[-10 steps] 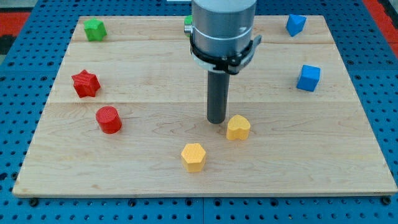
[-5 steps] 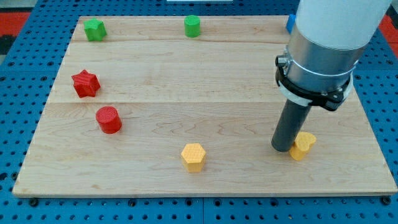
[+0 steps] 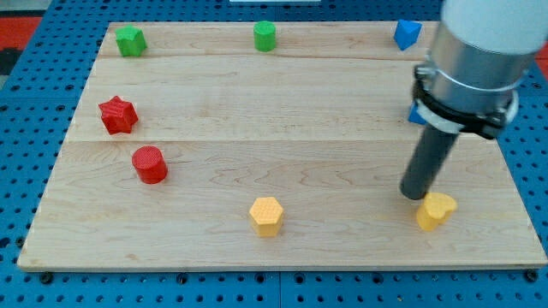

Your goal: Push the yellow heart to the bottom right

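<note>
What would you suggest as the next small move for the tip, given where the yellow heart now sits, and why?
Probably one more short push toward the view's bottom right. My tip sits against the yellow heart's upper-left side, so it is already lined up. The heart lies near the board's bottom right corner, yet some bare wood separates it from both edges.

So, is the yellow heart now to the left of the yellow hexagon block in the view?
No, the yellow heart lies far to the view's right of the yellow hexagon, just below my tip.
</note>
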You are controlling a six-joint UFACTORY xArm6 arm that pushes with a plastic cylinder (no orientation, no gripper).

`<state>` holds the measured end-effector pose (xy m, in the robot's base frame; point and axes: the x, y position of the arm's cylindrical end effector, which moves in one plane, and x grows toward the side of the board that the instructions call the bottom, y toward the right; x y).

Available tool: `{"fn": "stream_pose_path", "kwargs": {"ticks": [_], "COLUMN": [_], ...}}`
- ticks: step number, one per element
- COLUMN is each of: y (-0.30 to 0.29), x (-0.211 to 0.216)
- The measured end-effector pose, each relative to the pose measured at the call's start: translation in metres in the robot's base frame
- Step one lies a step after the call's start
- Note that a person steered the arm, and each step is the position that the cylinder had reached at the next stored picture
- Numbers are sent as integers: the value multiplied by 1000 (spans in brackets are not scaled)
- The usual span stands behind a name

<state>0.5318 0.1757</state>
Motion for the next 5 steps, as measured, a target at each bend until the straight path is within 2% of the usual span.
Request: {"fn": "stream_pose_path", "kwargs": {"ticks": [3,5], "y": [-3,-121], "x": [-4,-19]}}
